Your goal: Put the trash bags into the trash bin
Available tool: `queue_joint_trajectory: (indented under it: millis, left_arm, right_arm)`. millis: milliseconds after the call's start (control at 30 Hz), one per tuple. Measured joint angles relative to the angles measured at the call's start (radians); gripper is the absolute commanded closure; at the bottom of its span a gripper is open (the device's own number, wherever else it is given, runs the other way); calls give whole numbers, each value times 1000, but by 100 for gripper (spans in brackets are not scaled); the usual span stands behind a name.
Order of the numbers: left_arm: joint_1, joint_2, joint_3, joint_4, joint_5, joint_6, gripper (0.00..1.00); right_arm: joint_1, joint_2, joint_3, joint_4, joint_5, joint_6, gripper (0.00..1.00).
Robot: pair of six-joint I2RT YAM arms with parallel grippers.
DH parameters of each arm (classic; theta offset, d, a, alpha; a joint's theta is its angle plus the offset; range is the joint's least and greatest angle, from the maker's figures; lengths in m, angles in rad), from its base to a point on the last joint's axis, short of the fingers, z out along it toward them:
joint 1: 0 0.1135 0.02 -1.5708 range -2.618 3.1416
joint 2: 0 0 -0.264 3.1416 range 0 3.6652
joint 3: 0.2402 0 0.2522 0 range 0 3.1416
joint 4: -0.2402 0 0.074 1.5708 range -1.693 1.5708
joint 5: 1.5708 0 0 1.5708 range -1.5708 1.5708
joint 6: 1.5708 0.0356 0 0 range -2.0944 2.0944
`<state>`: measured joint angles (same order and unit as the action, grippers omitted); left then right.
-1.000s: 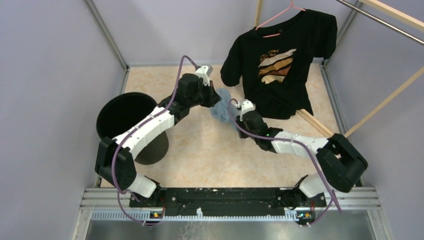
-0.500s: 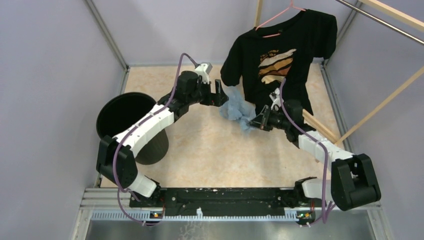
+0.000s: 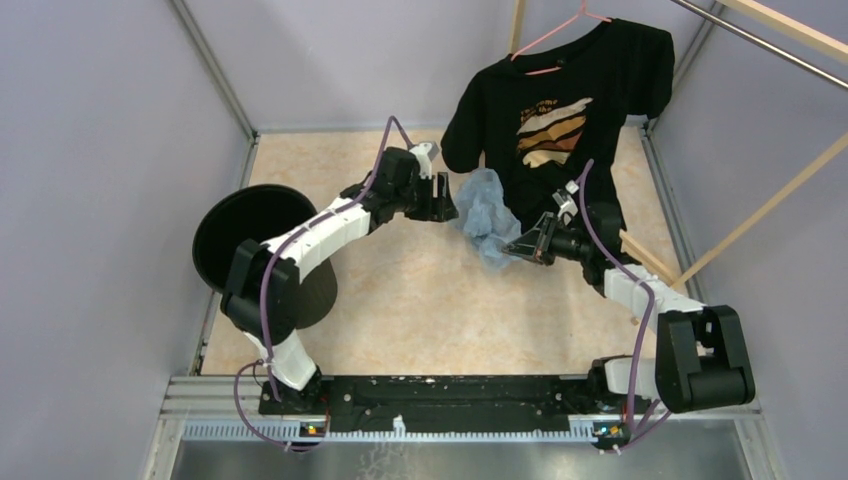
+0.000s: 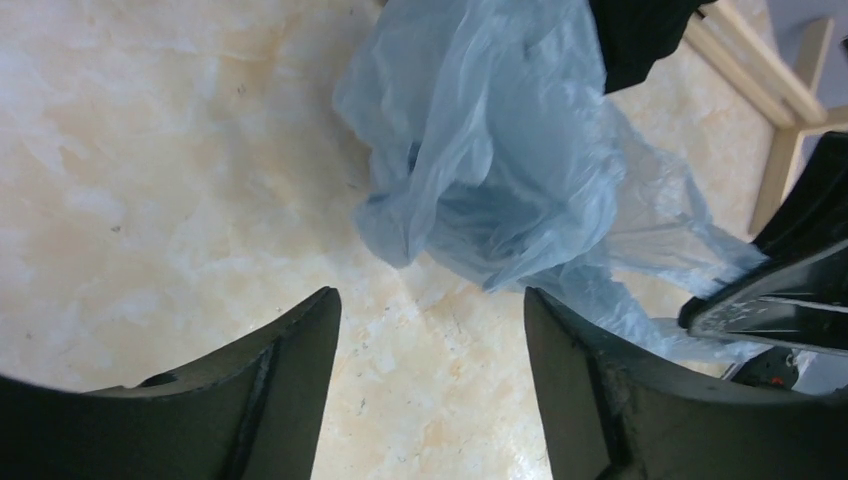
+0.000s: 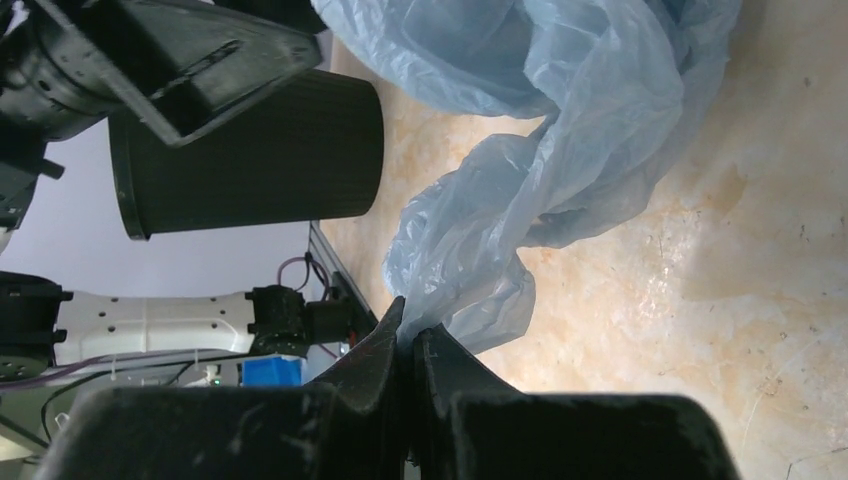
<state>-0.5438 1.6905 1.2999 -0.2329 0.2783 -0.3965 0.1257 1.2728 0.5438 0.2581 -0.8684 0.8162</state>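
Observation:
The pale-blue trash bag (image 3: 485,215) hangs crumpled above the floor in front of the T-shirt. My right gripper (image 3: 515,247) is shut on the bag's lower right tail; the right wrist view shows the film (image 5: 560,130) pinched between the closed fingertips of that gripper (image 5: 410,320). My left gripper (image 3: 445,200) stands just left of the bag, open. In the left wrist view the bag (image 4: 500,170) lies beyond this gripper (image 4: 430,300), with only bare floor between its fingers. The black ribbed trash bin (image 3: 315,295) stands at the far left, partly behind my left arm, and shows again in the right wrist view (image 5: 250,150).
A black printed T-shirt (image 3: 560,120) hangs on a pink hanger right behind the bag. A wooden rack (image 3: 770,200) runs along the right side, with its base beam (image 4: 740,60) on the floor. Purple walls close in the marbled floor (image 3: 420,300).
My left gripper has opened and let go of the bag. The right gripper, shut on the bag, has swung it right and back toward the T-shirt, and the bag now hangs crumpled.

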Motion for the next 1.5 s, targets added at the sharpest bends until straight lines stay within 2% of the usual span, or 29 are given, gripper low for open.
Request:
queue_joint_trajectory:
  millis: [200,400,567,767,1100,1367,1500]
  left_arm:
    - [1,33,2,-14,31,-5,26]
    - [1,92,28,-13,56,0,31]
    - [1,114,28,-5,80,2,30]
    - [1,114,28,11,101,2,28]
    - [-18,113,28,23,118,17,18]
    - [-63,101,27,22,108,46,4]
    - [-76,36,-4,49,98,58,2]
  right_arm:
    - [-4,0,0,1,-12,-3,100]
    - [-5,0,-2,1,-34,-11,100]
    - [-1,-8,-32,-2,-76,-22,100]
    - [61,-54,-31,-126,-98,-132,100]
    - [153,-58,-31,-247,-109,-230,100]
    - [159,-50,-12,-269,-113,-250,100]
    - [159,-50,-11,-274,-113,-258,100]
